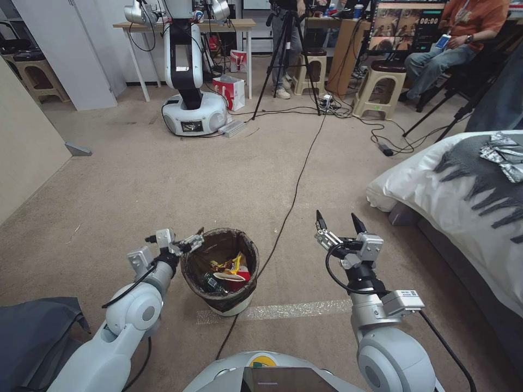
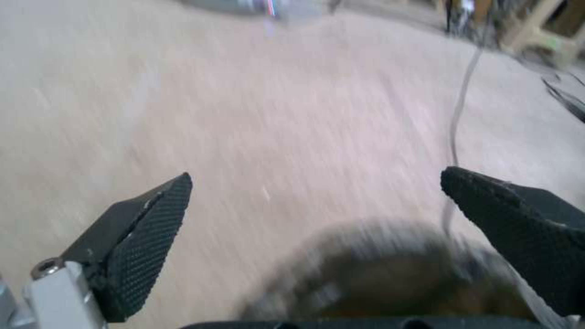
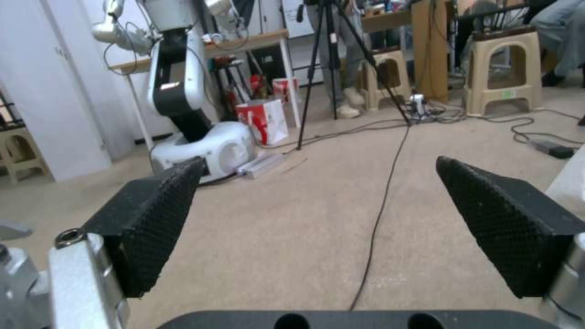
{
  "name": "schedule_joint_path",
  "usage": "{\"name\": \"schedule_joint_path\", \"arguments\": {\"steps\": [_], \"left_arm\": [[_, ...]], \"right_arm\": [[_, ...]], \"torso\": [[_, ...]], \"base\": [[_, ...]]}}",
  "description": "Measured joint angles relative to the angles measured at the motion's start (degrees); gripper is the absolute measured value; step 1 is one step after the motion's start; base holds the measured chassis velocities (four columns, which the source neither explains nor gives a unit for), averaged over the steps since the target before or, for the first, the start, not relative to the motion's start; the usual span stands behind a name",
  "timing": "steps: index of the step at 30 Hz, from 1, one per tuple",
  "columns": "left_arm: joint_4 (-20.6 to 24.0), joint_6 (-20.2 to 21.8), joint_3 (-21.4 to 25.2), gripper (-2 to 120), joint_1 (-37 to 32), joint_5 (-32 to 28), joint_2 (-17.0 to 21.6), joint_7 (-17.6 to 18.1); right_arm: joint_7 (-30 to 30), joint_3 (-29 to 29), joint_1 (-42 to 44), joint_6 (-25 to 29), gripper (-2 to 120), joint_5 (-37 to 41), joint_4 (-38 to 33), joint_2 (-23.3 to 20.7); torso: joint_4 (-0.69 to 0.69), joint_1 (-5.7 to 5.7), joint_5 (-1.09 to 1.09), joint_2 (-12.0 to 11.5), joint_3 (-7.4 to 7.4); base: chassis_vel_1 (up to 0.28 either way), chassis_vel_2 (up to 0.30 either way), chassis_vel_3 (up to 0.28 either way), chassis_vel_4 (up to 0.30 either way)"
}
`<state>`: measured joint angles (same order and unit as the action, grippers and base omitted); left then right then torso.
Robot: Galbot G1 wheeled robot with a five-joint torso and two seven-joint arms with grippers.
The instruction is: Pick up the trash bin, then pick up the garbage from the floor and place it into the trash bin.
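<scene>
The trash bin [image 1: 220, 296], a white bucket with a dark bag over its rim, stands on the carpet in front of me. Garbage lies inside it: a red-and-white cup [image 1: 235, 277], a yellow wrapper [image 1: 231, 265] and a small dark green bottle [image 1: 211, 282]. My left gripper [image 1: 180, 240] hovers at the bin's left rim, open, holding nothing. The left wrist view shows that gripper [image 2: 317, 176] with fingers wide apart above the blurred bin [image 2: 390, 278]. To the right of the bin my right gripper [image 1: 336, 218] is raised and open, and the right wrist view shows it [image 3: 317, 160] empty.
A black cable [image 1: 297, 185] runs across the carpet to the bin. A bed [image 1: 463, 196] lies at the right, with a wall [image 1: 22, 141] on the left. Another robot [image 1: 188, 103], a tripod [image 1: 286, 54] and stools [image 1: 378, 87] stand at the back. Grey cloth [image 1: 32, 332] lies beside my left arm.
</scene>
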<state>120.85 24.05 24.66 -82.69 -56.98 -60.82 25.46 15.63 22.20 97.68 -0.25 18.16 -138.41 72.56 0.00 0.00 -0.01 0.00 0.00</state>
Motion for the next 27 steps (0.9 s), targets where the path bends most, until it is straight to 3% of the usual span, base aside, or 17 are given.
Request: {"name": "schedule_joint_path", "arguments": {"steps": [3,4,6,7,9,10,12,13,16,20,27], "left_arm": [[3.56,-4.77,2.44,100,-0.78,11.43,-0.32,-3.43],[3.56,-4.77,2.44,100,-0.78,11.43,-0.32,-3.43],[6.0,-6.83,5.15,100,-2.35,19.18,-1.08,-3.89],[6.0,-6.83,5.15,100,-2.35,19.18,-1.08,-3.89],[9.42,-10.03,9.47,100,-5.32,32.5,-2.8,-3.41],[9.42,-10.03,9.47,100,-5.32,32.5,-2.8,-3.41],[11.31,-12.33,11.0,100,-9.25,40.26,-5.05,-3.36],[11.31,-12.33,11.0,100,-9.25,40.26,-5.05,-3.36],[11.23,-15.64,10.44,100,-13.64,46.97,-10.53,-3.08],[10.02,-17.68,10.44,100,-14.93,49.62,-14.32,-3.41],[5.92,-20.28,8.79,100,-14.85,51.4,-16.19,-3.8]], "right_arm": [[0.0,0.45,-0.06,-0.01,96,-0.5,0.13,0.51],[0.0,0.45,-0.06,-0.01,96,-0.5,0.13,0.51],[0.23,1.49,0.1,0.22,98,-1.29,0.4,0.86],[0.23,1.49,0.1,0.22,98,-1.29,0.4,0.86],[1.46,4.5,1.23,2.26,100,-4.57,1.49,2.35],[1.46,4.5,1.23,2.26,100,-4.57,1.49,2.35],[2.91,5.8,1.0,2.51,100,-6.62,2.87,3.52],[2.91,5.8,1.0,2.51,100,-6.62,2.87,3.52],[4.29,6.86,1.86,4.03,100,-10.37,4.52,5.83],[4.62,7.18,3.29,7.05,100,-13.42,5.71,6.48],[5.01,6.28,4.23,9.71,100,-17.51,7.31,7.21]], "torso": [[0.01,0.0,0.0,0.0,0.0],[0.01,0.0,0.0,0.0,0.0],[0.0,0.0,-0.01,0.0,0.0],[0.0,0.0,-0.01,0.0,0.0],[-0.04,0.0,0.0,0.0,-0.01],[-0.04,0.0,0.0,0.0,-0.01],[0.03,0.0,0.01,0.0,-0.01],[0.03,0.0,0.01,0.0,-0.01],[0.0,0.0,0.02,0.0,-0.01],[0.0,0.0,0.01,0.0,-0.01],[-0.01,0.0,0.02,0.0,-0.01]], "base": [[0.0,0.0,0.0,0.0],[0.0,0.0,0.0,0.0],[0.0,0.0,0.0,0.0],[0.0,0.0,0.0,0.0],[0.0,0.0,0.0,0.0],[0.0,0.0,0.0,0.0],[0.0,0.0,0.0,0.0],[0.0,0.0,0.0,0.0],[0.0,0.0,0.0,0.0],[0.0,0.0,0.0,0.0],[0.0,0.0,0.0,0.0]]}}
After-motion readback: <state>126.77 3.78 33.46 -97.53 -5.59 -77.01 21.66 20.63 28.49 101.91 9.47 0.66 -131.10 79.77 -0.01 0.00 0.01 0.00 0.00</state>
